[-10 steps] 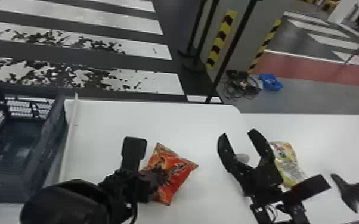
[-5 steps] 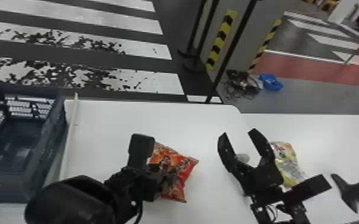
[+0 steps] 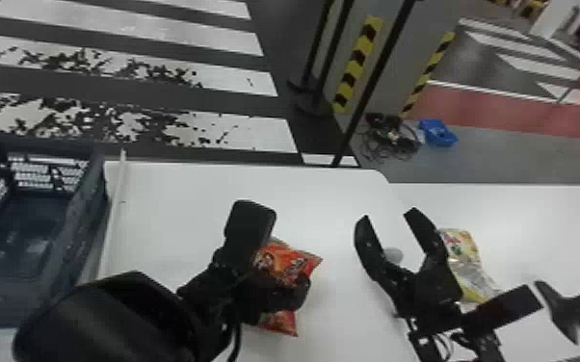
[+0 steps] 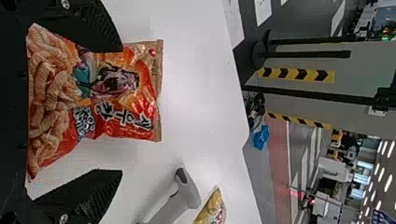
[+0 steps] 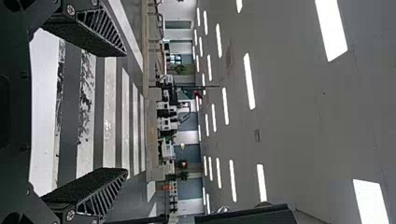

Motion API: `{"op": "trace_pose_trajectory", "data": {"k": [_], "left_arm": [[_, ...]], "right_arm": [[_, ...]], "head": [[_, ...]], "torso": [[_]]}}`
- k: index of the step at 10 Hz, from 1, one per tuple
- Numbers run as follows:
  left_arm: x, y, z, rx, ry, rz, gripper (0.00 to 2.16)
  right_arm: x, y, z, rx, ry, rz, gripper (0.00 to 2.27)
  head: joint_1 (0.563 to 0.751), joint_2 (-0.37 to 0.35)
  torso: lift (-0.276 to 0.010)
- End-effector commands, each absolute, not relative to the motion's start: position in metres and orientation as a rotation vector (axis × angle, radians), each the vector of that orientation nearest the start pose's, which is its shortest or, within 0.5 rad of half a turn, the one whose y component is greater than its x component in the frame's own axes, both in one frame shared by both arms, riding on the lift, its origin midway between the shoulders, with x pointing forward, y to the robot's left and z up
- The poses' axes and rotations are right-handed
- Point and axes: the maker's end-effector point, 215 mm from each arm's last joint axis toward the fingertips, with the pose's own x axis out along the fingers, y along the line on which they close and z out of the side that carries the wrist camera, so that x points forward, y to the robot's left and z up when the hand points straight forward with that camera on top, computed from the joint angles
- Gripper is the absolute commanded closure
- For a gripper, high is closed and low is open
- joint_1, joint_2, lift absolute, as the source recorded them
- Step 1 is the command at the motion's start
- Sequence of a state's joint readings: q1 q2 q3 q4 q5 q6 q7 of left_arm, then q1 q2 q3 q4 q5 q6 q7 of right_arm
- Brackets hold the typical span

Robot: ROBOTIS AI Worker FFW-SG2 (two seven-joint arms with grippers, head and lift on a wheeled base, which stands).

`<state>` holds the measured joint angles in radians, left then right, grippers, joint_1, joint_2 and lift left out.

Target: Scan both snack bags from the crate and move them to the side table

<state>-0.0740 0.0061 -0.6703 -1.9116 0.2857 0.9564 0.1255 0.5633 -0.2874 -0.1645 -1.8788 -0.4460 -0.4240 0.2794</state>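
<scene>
Striped floor (image 3: pixel 274 132) is running beyond the white table (image 3: pixel 173 212), whose top is stretching from red snack bag (image 3: pixel 286 260) to far edge; left gripper (image 3: pixel 274 252) is holding fingers apart, raised above that bag, right gripper (image 3: pixel 389 216) is holding its own apart; yellow snack bag (image 3: pixel 465 260) is lying on the side table (image 3: pixel 544 216)

Floor (image 3: pixel 282 62): dark, with broad white stripes (image 3: pixel 125 26), the nearer ones scuffed, at the far left
Far right: red band (image 3: pixel 496 108) edged in white, grey floor (image 3: pixel 506 159) on its near side
Furniture: a white bench (image 3: pixel 173 192), rounded at its far right corner, and a second bench (image 3: pixel 534 212) to its right
Pillar (image 3: pixel 397 53): grey, beyond the benches, with two yellow-and-black strips (image 3: pixel 359 62), slim black poles (image 3: pixel 375 82) beside
By its foot: tangled cables (image 3: pixel 390 139) and a blue container (image 3: pixel 441 132)
Ceiling (image 5: pixel 303 116): grey, rows of bright white lights (image 5: pixel 250 79)
</scene>
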Motion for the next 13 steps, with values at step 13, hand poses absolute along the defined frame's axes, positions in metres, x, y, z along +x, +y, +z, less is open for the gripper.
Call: {"op": "trace_pose_trajectory", "data": {"k": [13], "left_arm": [[0.467,0.210,-0.301,0.135,0.264,-0.152,0.05]], "right_arm": [[0.413,-0.295,-0.317,0.024,-0.164,0.232,0.11]], "head": [[0.695,-0.166]], "torso": [[-0.095]]}}
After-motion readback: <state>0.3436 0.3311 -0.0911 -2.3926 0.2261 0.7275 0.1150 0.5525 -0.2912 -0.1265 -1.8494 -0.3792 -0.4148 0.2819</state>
